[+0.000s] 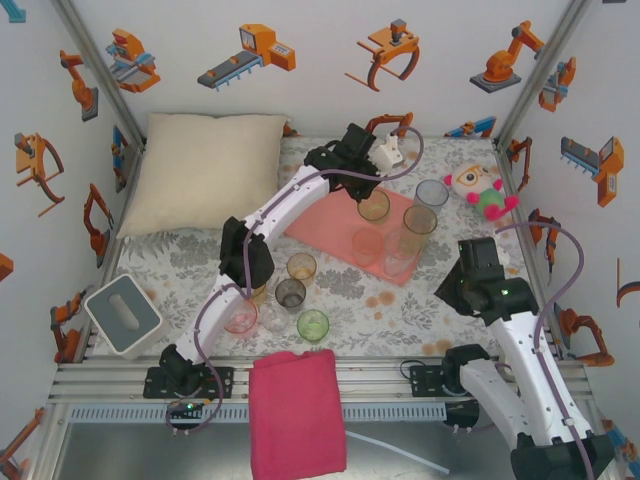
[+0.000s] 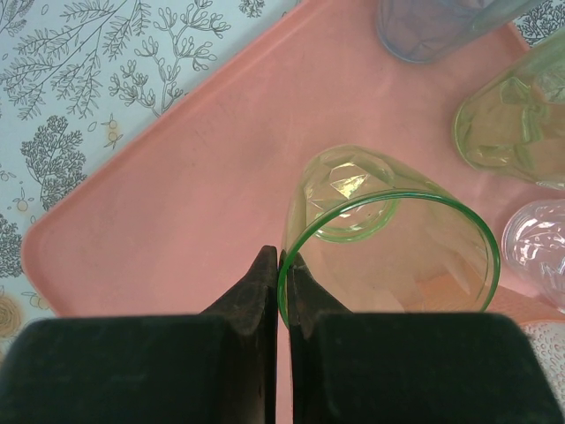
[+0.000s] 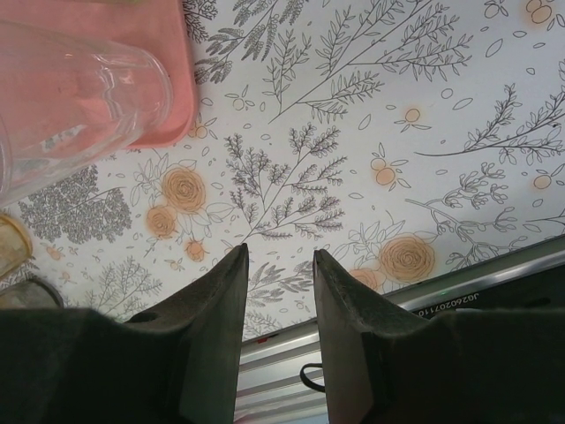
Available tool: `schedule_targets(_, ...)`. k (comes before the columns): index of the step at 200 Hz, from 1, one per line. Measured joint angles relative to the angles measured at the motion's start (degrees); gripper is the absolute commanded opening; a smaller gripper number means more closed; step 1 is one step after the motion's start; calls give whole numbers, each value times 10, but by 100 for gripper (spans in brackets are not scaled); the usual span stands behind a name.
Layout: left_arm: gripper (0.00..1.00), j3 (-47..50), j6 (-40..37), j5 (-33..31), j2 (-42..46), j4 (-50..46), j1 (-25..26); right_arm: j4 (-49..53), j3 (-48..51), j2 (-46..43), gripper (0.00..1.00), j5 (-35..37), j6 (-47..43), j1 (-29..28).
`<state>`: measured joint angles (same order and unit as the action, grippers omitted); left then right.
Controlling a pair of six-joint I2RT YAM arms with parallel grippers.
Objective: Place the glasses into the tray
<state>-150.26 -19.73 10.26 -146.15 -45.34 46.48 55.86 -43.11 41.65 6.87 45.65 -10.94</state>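
The salmon-pink tray [image 1: 325, 228] lies at the back middle of the table. My left gripper [image 2: 282, 261] is shut on the rim of a green-tinted tumbler [image 2: 388, 238], which tilts over the tray [image 2: 177, 194]; from above this glass [image 1: 373, 206] is at the tray's far side. Beside it stand a blue glass [image 2: 424, 31], a green glass [image 2: 512, 124] and a clear one [image 2: 538, 238]. Several loose tumblers wait in front: orange [image 1: 302, 267], smoky grey [image 1: 290, 293], green [image 1: 313, 324], pink [image 1: 241, 318]. My right gripper [image 3: 280, 256] is open over the table, nothing between its fingers.
A cream pillow [image 1: 205, 170] fills the back left. A plush toy [image 1: 483, 190] sits at the back right. There is a white box [image 1: 123, 315] at the left edge and a magenta folded cloth [image 1: 297, 410] over the front rail. A clear glass [image 3: 79, 88] stands near the tray corner [image 3: 172, 79].
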Motion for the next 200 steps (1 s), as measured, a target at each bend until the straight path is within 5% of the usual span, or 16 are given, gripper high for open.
schedule_targets(100, 11, 0, -2, -4, -27, 11, 14, -4, 7, -5, 36, -2, 0, 0)
schedule_targets(200, 24, 0, -4, -10, -28, 22, 16, -7, 16, -7, 36, -2, 2, 0)
